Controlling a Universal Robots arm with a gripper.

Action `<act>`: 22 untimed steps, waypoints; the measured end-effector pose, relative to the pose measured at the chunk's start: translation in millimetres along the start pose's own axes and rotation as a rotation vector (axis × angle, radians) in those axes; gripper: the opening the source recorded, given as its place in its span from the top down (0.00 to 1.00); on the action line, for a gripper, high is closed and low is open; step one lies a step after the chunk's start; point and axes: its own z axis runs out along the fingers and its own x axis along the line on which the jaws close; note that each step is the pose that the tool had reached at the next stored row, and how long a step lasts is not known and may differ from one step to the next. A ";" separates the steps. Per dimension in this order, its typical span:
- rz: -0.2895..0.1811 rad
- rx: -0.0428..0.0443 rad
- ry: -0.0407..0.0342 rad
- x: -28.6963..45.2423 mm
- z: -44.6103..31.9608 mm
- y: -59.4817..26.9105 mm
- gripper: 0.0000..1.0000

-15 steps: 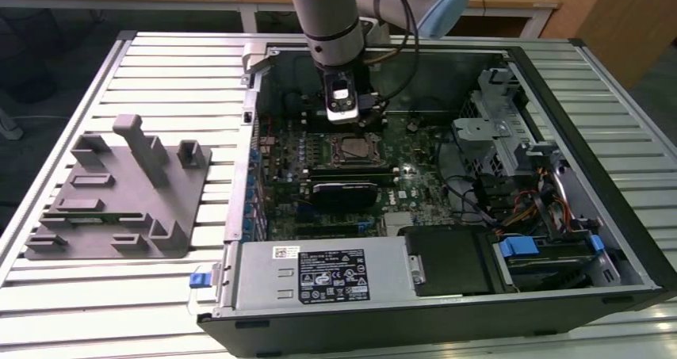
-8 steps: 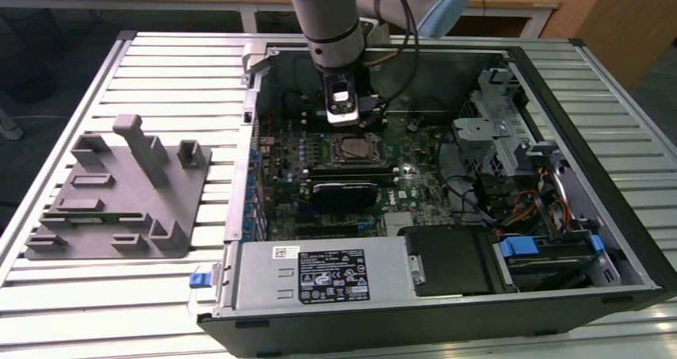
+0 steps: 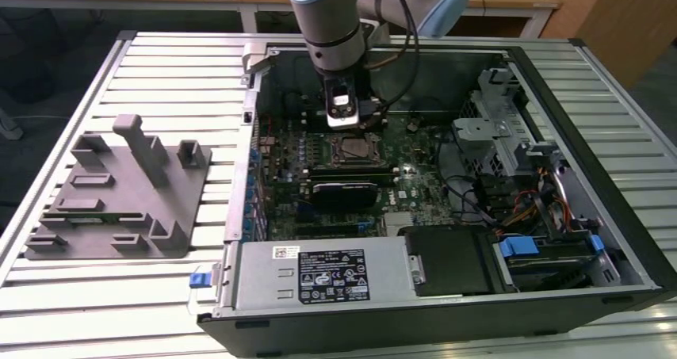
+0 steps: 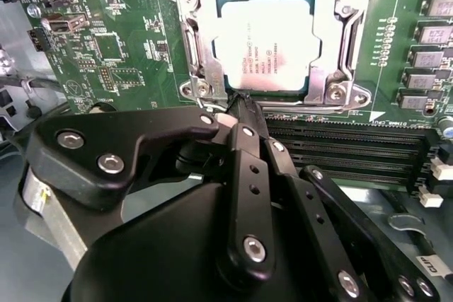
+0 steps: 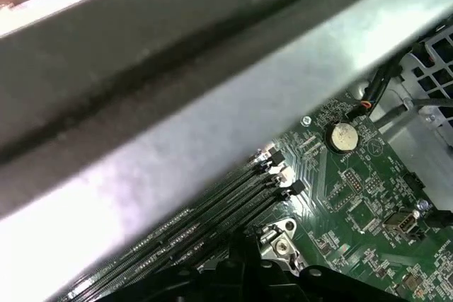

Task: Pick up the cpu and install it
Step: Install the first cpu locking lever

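Jaws were closed, empty, on the gripper (image 4: 244,100), tips at the socket frame's (image 4: 191,54) lower edge. The cpu (image 4: 267,51) sat seated within that frame, upper centre of the second wrist view, memory slots (image 4: 347,150) just beside.

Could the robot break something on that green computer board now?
Maybe. The cpu already lies in its socket frame, and the gripper, jaws shut and empty, hangs just above the frame's edge. A bump could scratch it. The memory slots right beside it could get knocked too.
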 end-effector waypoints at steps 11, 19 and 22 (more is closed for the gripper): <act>0.004 -0.0120 0.0084 -0.7 -0.1 -1.0 0.89; 0.005 -0.0131 0.0091 -0.6 0.2 -1.1 0.89; 0.004 -0.0128 0.0091 -0.4 1.3 -1.3 0.89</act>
